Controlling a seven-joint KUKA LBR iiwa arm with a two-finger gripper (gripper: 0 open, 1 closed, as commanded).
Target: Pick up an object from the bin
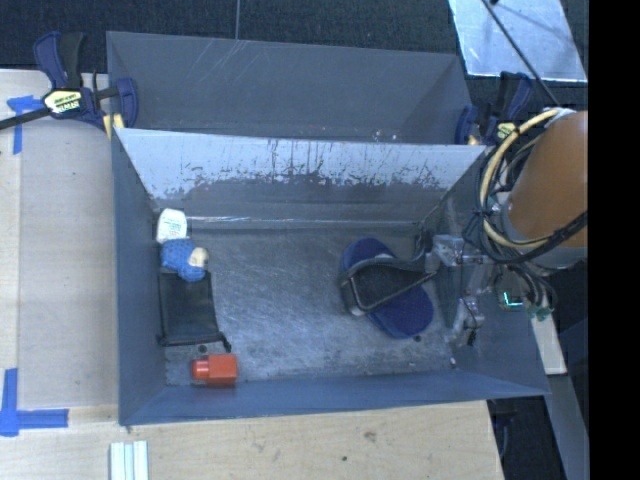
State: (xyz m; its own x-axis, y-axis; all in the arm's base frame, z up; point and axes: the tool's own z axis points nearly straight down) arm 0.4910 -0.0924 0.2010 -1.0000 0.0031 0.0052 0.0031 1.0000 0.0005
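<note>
My gripper (466, 316) hangs at the bin's right side, close to the right wall and low over the floor. Just to its left lies a blue rounded thing (392, 290) with a black loop-shaped part across it, reaching toward the gripper. The gripper stands beside the blue thing's right end. I cannot tell whether they touch, and nothing shows as held.
Along the left wall lie a white small item (171, 225), a blue fuzzy toy with a tan end (183, 259), a black flat rectangular thing (186, 308) and a red-orange small block (215, 370). The arm with its orange cover and cables stands over the right rim.
</note>
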